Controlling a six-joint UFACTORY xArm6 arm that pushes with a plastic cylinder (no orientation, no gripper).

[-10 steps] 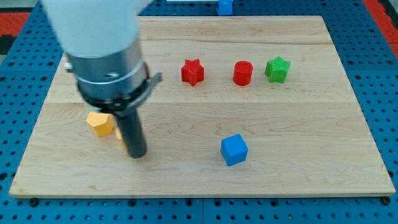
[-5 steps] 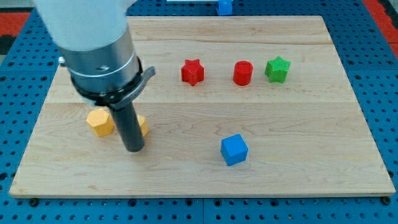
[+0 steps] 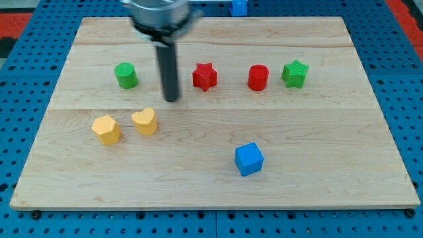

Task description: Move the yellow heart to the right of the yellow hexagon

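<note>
The yellow heart (image 3: pixel 144 121) lies on the wooden board (image 3: pixel 317 152) at the left. It sits just to the right of the yellow hexagon (image 3: pixel 106 129), with a small gap between them. My tip (image 3: pixel 172 99) is above and to the right of the heart, clear of it. It stands between the green cylinder (image 3: pixel 126 75) and the red star (image 3: pixel 205 76).
A red cylinder (image 3: pixel 258 77) and a green star (image 3: pixel 295 73) sit in the upper right row. A blue cube (image 3: pixel 248 158) lies at the lower middle. Another blue block (image 3: pixel 238 7) lies off the board at the view's top.
The rod has moved up and to the right, away from the yellow heart. The heart and the green cylinder, hidden by the arm before, now show in full.
</note>
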